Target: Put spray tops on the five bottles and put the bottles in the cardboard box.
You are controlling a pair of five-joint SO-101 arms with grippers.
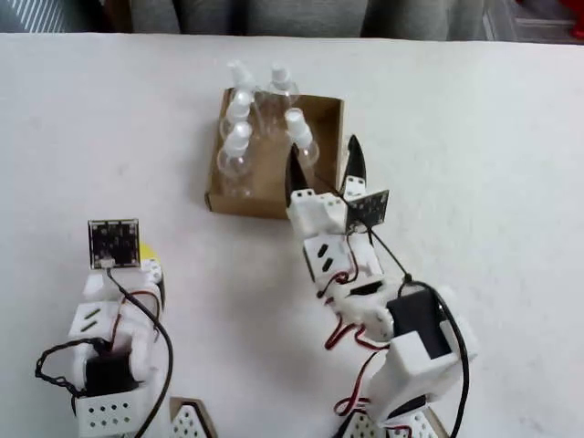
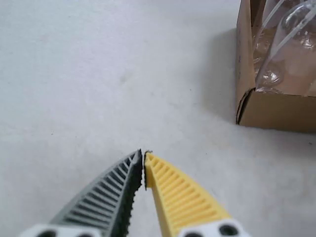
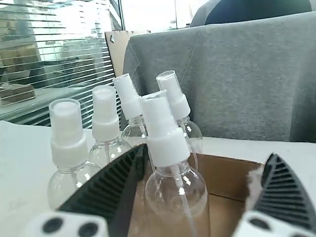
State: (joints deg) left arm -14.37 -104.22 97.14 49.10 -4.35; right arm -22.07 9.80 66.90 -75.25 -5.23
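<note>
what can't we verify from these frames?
- Left wrist view: bottles cut off by the picture's edge and the cardboard box wall; no count possible.
- Right wrist view: bottle bases hidden behind the right gripper or cut off by the edge.
- High view: spray tops too small to judge whether they are seated.

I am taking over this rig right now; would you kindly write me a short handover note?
Left gripper: shut, empty, low over the table, short of the cardboard box.
Right gripper: open, empty, at the box's near edge, facing the nearest bottle without touching it.
Things: all five bottles stand in the box, each with a spray top on.
Done: capping and boxing, it seems.
Left: probably only backing the right arm away carefully.
</note>
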